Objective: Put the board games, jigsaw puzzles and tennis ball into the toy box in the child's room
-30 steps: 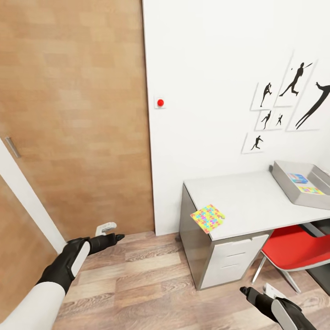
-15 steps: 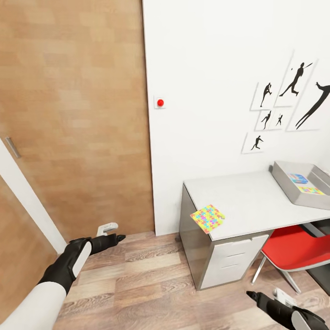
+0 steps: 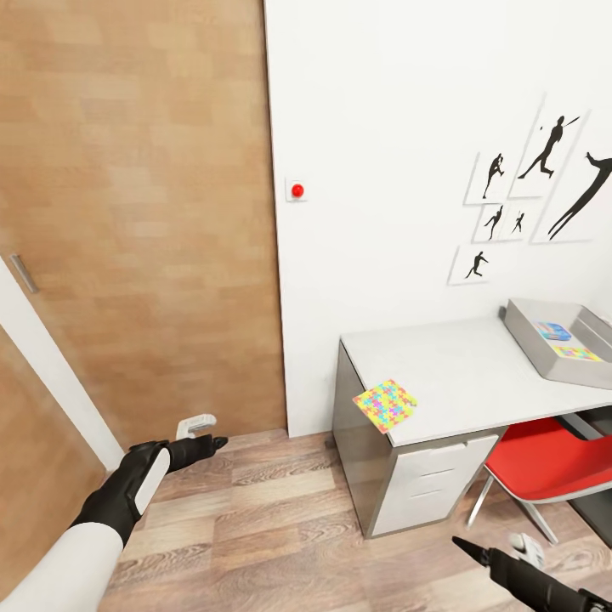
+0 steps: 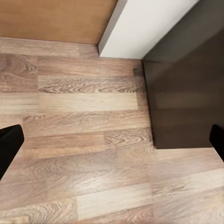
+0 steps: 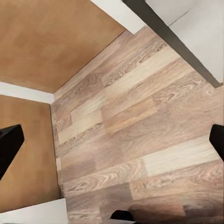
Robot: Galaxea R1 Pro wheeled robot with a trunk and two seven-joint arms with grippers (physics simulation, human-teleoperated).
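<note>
One jigsaw puzzle [image 3: 385, 405] lies on the near left corner of the white table [image 3: 463, 365], slightly over its edge. At the table's far right stands the grey toy box [image 3: 531, 340], holding a blue board game [image 3: 553, 331] and the second jigsaw puzzle [image 3: 577, 353]. My left gripper [image 3: 217, 430] hangs open and empty over the wooden floor, left of the table; its fingers [image 4: 10, 142] stand wide apart in the left wrist view. Low at the right, in front of the drawers, my right gripper [image 3: 491, 546] is open and empty, fingers [image 5: 9, 142] spread. The tennis ball, the bed and the other board games are out of view.
A red chair [image 3: 544, 459] is tucked under the table beside white drawers [image 3: 433, 484]. A wooden sliding door [image 3: 136, 212] and a white wall [image 3: 382, 127] with a red button [image 3: 297, 189] and silhouette pictures close off the back. The table's dark side [image 4: 186, 93] is near my left gripper.
My right arm has sunk lower and to the right, toward the frame's bottom corner. The left arm and the things on the table have stayed put.
</note>
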